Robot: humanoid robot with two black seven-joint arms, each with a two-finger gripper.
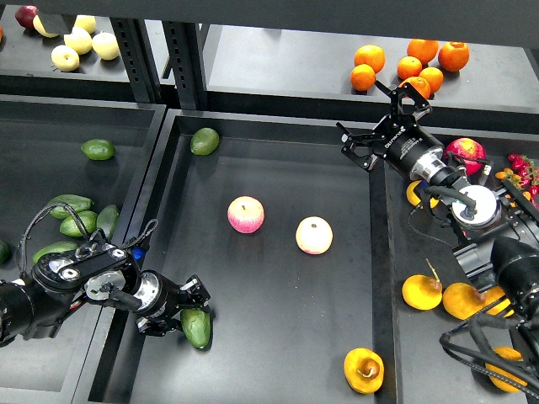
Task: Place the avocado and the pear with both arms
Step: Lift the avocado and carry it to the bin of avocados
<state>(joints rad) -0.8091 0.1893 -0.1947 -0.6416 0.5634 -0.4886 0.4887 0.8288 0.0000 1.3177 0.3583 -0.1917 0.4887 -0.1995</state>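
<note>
The dark green avocado (199, 327) lies on the floor of the middle tray (278, 337) near its front left corner. My left gripper (184, 309) is open right beside it on its left, its fingers spread and touching or nearly touching the fruit. The orange-yellow pear (364, 370) with its brown dimple lies at the tray's front right, clear of both arms. My right gripper (381, 119) is open and empty, held above the tray's back right corner, close to the oranges (408, 67).
Two pink-and-yellow apples (246, 214) (314, 235) lie mid-tray, and a rounder light green avocado (205, 140) at the back left. The left tray holds several avocados (77, 220). The right tray holds yellow fruit (422, 292) and a red apple (466, 151). Dark shelf posts (184, 59) stand behind.
</note>
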